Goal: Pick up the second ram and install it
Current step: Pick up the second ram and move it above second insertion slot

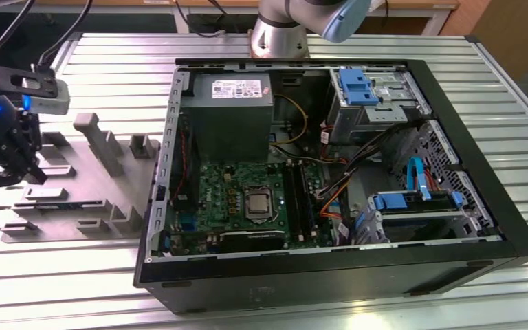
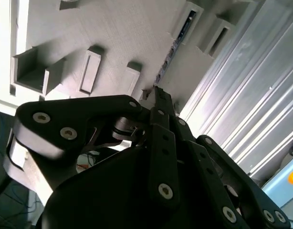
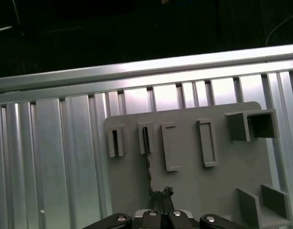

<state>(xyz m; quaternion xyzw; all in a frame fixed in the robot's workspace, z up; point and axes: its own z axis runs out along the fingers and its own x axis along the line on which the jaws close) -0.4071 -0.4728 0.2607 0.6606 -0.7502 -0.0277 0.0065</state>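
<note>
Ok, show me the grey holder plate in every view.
Exterior view: grey holder plate at the exterior view's left, beside the computer case.
First wrist view: plate ahead of the claw.
Second wrist view: plate beyond the claw.
Shared landmark: the ribbed metal table beneath it.

One arm (image 1: 287,20) is standing over one ribbed counter (image 1: 502,82), carrying one claw (image 1: 7,180). One open computer case (image 1: 337,275) is lying there, showing one motherboard (image 1: 223,185), one processor (image 1: 258,203) and one power supply (image 1: 232,110). One grey holder plate (image 3: 184,191) is sitting beside it, bearing four small blocks (image 3: 207,143) in a row, and one ram (image 3: 149,164) is resting edge-on in it.
</note>
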